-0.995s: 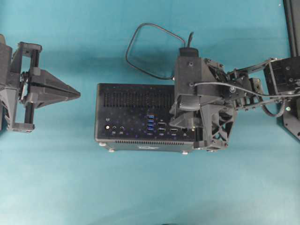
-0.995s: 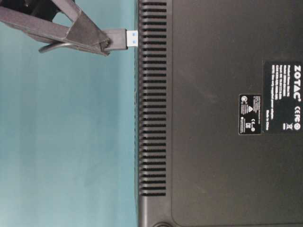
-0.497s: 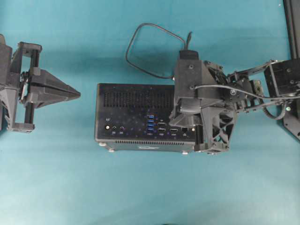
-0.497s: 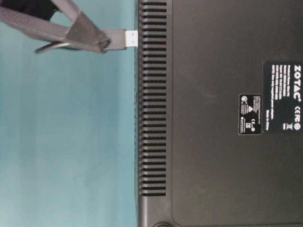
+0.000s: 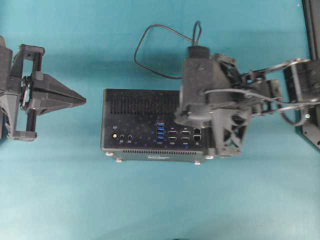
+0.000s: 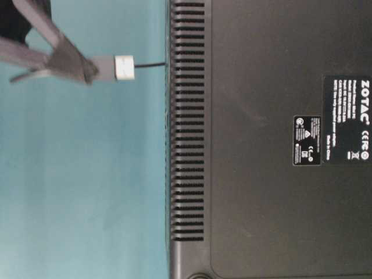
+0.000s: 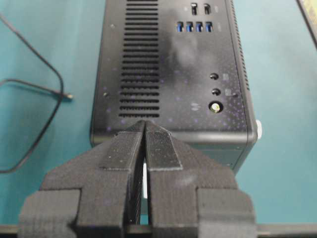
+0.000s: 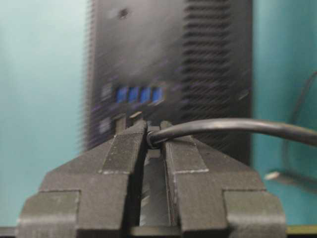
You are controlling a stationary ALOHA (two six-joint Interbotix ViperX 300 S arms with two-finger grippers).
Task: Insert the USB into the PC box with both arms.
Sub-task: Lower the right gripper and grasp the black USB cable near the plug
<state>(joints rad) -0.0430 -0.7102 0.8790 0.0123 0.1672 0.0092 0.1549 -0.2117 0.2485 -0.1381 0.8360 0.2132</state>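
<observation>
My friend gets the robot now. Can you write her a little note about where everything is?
Right gripper: shut on the USB, plug held up over the PC box, not yet in a port.
Left gripper: shut, empty, off the box's left end, not touching it.
Cable loops on the table behind the box.
Done: USB picked up.
Left: line the plug up with a blue port, steady the box with the left arm, push it in.

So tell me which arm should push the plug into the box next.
Right. Its claw is shut on the USB above the PC box, facing the blue ports. The left claw is shut, empty, beside the box's end.
</observation>
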